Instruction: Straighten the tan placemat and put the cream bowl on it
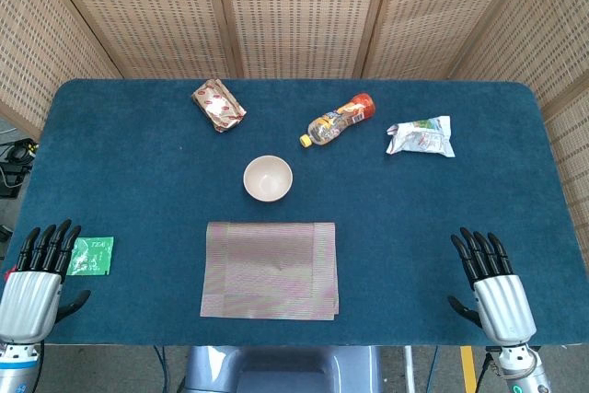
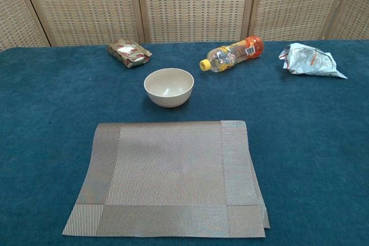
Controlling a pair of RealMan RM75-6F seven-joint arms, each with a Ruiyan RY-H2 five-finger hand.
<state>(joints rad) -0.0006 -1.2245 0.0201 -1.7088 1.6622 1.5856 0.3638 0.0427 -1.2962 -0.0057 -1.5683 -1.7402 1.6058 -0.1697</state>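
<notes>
While we look down from the head view, the bench (image 1: 138, 181) shows as a wide surface covered in dark blue cloth, backed by woven wicker screen panels (image 1: 304, 6) that close off the room behind.

At the near edge, our left hand (image 1: 37, 283) hovers by the near left corner and our right hand (image 1: 492, 287) by the near right corner. Both hover palm down with the fingers (image 1: 51, 244) extended and slightly apart, holding nothing. A small green tea packet (image 1: 91, 256) lies just beside the left hand.

Between the hands, at the middle of the near edge, lies the tan placemat (image 1: 270, 270). Its long axis runs left to right, roughly along the near edge, though it sits slightly skewed, and a second layer peeks out at its near right corner. Just beyond its far edge, apart from it, the cream bowl (image 1: 268, 179) stands upright with its mouth up.

Farther back, toward the far edge, we see a red-and-white wrapped snack (image 1: 218, 105) at left, a plastic bottle (image 1: 339, 120) lying on its side with its yellow cap pointing toward the bowl, and a crumpled silver bag (image 1: 421, 136) at right.

Our chest view shows the placemat's woven border and the bowl's inside closely, but neither hand nor the tea packet.
</notes>
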